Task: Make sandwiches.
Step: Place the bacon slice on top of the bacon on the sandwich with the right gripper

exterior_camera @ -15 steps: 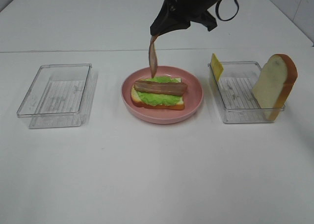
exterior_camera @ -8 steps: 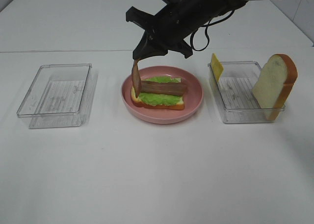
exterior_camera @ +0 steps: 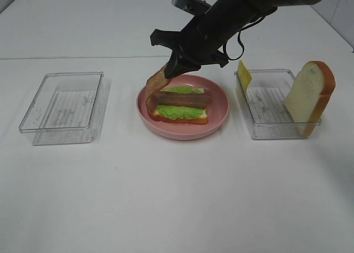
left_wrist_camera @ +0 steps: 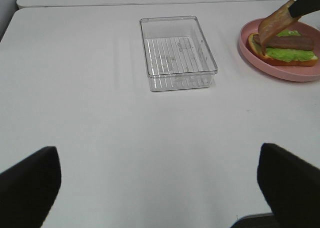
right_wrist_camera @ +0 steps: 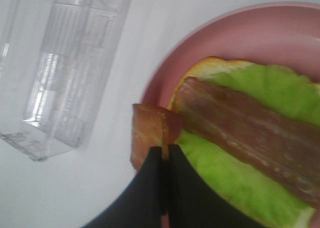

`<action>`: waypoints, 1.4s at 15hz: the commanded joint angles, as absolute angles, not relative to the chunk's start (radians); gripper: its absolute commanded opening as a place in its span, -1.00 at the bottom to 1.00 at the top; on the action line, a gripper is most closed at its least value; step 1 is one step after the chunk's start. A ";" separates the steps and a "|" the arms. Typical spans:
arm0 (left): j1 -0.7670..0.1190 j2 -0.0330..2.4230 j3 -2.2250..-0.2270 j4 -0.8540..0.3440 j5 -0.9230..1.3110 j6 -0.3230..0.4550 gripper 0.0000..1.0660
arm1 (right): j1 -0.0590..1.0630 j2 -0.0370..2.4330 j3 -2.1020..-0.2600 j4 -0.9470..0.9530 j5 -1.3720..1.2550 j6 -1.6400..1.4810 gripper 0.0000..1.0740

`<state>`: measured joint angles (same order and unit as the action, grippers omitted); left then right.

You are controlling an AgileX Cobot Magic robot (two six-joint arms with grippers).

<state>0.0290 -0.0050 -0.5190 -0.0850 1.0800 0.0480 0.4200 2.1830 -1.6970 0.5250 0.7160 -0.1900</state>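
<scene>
At far left the left gripper [left_wrist_camera: 160,174] is wide open, empty, hanging back from the left clear tray [exterior_camera: 63,104]. The right gripper [exterior_camera: 172,69], pinched shut on a second bacon strip [exterior_camera: 155,84], hovers over the left end of the open sandwich [exterior_camera: 177,113] on the pink plate [exterior_camera: 219,120]; the strip curls down, its lower end touching that end. The laid bacon strip [exterior_camera: 185,99] runs left-to-right, so the held one likely wants drawing rightward, parallel beside it.

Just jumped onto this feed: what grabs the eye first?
The right end effector, shut on a bacon strip, holds it bent over the left end of the open sandwich on the pink plate at center. To the right, a bread slice stands on edge in a clear tray.
</scene>
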 commanded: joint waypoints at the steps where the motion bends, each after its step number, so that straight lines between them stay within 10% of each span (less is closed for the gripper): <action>1: 0.033 -0.028 -0.516 -0.094 1.070 0.041 0.88 | 0.418 2.184 -1.704 0.386 0.714 -0.112 -1.00; 14: 0.033 -0.028 -0.516 -0.094 1.070 0.041 0.88 | 0.418 2.184 -1.704 0.177 0.695 0.007 -0.99; 21: 0.033 -0.028 -0.516 -0.094 1.070 0.041 0.88 | 0.418 2.184 -1.704 0.165 0.683 0.007 -0.43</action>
